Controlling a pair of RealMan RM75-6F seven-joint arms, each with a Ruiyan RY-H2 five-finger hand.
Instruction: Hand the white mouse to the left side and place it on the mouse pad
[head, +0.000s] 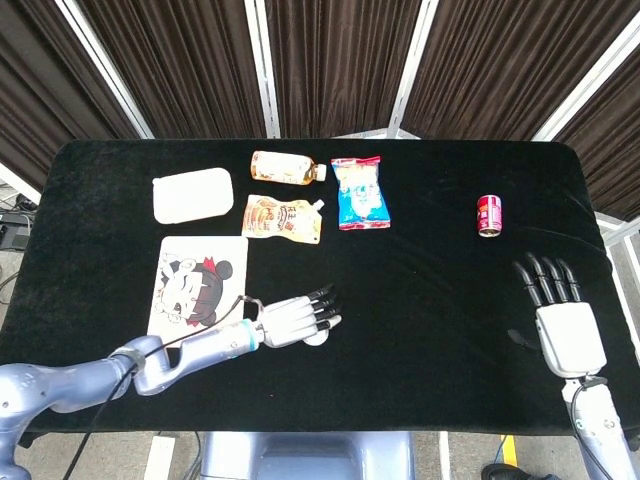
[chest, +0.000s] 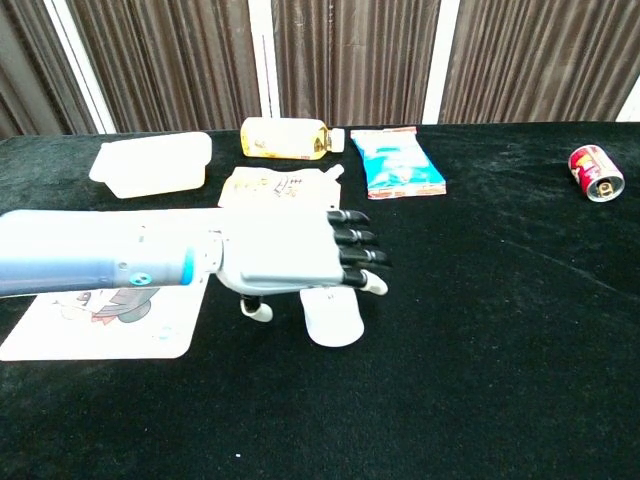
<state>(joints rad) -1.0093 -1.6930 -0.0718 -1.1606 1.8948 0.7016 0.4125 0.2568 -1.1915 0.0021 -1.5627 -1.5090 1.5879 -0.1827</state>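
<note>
The small white oval computer mouse (chest: 334, 319) lies on the black cloth-covered table (head: 430, 300), just right of the rectangular white mouse pad printed with a cartoon face (head: 190, 287) and not on it; the left hand (head: 297, 318) hovers flat over the mouse with fingers stretched and slightly apart, gripping nothing, its thumb hanging down beside the mouse; whether it touches the mouse I cannot tell. The right hand (head: 563, 322) is far right of the pad near the table's edge, fingers straight and spread, empty. Behind the pad sit a white lidded plastic box (head: 193, 193), an orange-and-white spouted pouch (head: 283, 218), a clear bottle of amber drink on its side (head: 286, 167) and a blue-and-white snack packet (head: 360, 193); a small red drink can (head: 489, 215) lies far right of the pad.
</note>
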